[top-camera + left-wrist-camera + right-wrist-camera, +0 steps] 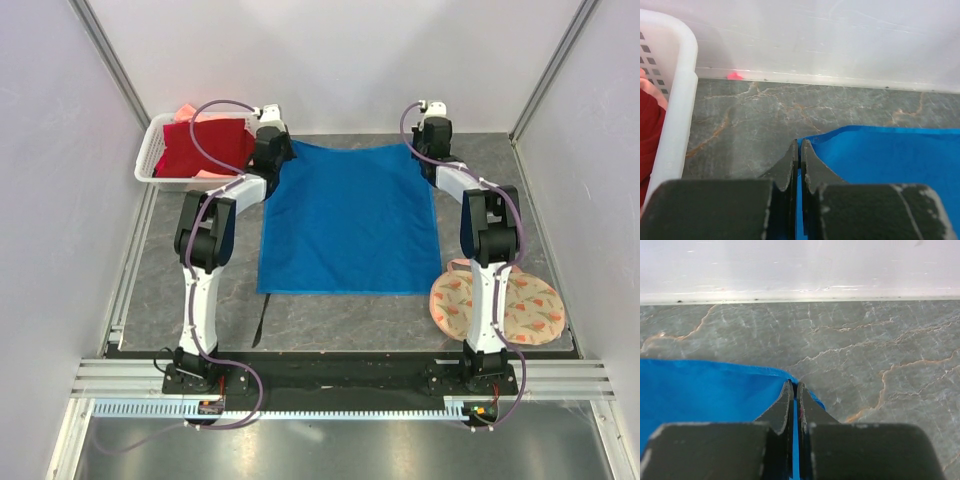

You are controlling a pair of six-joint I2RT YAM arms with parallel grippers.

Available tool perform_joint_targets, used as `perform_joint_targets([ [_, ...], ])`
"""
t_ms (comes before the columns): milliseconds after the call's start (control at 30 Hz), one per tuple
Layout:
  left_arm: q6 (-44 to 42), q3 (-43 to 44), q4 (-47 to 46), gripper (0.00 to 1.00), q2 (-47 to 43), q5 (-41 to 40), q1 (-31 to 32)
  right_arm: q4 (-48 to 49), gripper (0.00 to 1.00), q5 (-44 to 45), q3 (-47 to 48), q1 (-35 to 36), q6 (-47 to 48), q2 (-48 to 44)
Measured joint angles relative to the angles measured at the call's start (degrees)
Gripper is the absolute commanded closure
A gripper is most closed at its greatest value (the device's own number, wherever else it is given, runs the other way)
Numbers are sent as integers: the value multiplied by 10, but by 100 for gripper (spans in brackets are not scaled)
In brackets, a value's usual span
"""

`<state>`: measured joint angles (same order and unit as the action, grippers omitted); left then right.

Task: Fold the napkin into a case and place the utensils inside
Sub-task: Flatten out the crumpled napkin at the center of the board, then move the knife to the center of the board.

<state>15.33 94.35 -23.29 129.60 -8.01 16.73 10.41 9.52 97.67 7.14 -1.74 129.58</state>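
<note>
The blue napkin [350,217] is spread out over the middle of the table, its far edge held up. My left gripper [283,150] is shut on the napkin's far left corner; the wrist view shows its fingertips [794,150] pinching blue cloth [880,165]. My right gripper [420,148] is shut on the far right corner, with blue cloth [705,390] between its fingertips [789,389]. One thin black utensil [261,318] lies on the table just off the napkin's near left corner. No folded case shows.
A white basket [150,155] holding a dark red cloth [208,148] stands at the far left, close to my left gripper; its rim shows in the left wrist view [677,110]. A round peach floral mat [520,305] lies near right. The back wall is just beyond both grippers.
</note>
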Motion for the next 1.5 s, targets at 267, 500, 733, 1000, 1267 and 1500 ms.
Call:
perform_joint_targets([
  [267, -17, 82, 30, 32, 40, -83, 0, -75, 38, 64, 120, -1, 14, 57],
  [500, -27, 136, 128, 36, -2, -109, 2, -209, 7, 137, 200, -4, 11, 45],
  [733, 23, 16, 247, 51, -214, -12, 38, -273, 4, 45, 4, 12, -84, -148],
  [1000, 150, -253, 338, 80, -515, 87, 84, -250, 15, -89, -215, 163, -192, -294],
  [1267, 242, -572, 445, 98, -673, 142, 150, -219, 21, -193, -313, 204, -258, -301],
  [1500, 291, -608, 521, 98, -707, 121, 158, -195, 21, -202, -315, 200, -270, -321],
])
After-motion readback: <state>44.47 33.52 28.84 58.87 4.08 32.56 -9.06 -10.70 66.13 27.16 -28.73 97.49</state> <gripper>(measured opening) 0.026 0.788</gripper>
